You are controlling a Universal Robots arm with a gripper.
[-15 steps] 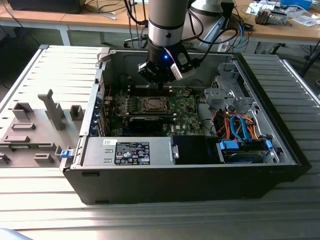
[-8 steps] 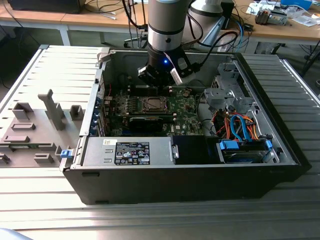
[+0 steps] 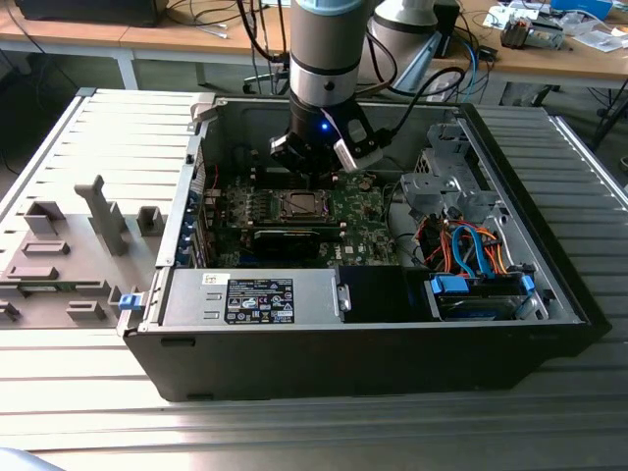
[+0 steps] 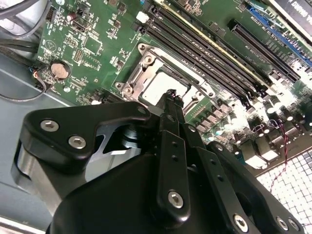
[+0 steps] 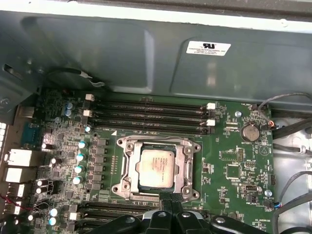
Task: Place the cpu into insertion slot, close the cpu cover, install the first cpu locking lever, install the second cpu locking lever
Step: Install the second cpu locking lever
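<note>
One arm works inside the open computer case, its gripper hanging above the green motherboard. In the exterior view, going left to right: a grey fixture tray, the case's left wall, the socket area under the tool, then the drive cage and the orange and blue cables.

In the first wrist view the cpu sits seated in the insertion slot, and the cpu cover appears to lie flat around it as a silvery frame, the chip's top showing through the window. The gripper's fingertips appear pressed together into one narrow point, holding nothing.

Key relation: from the tip, the chip lies toward 12 o'clock, the tip at the frame's 6 o'clock edge, just beside or touching it; contact cannot be told. The memory slots run 9 to 3 beyond the socket.

Pose: wrist near vertical, tool pointing down over the socket's edge.
</note>
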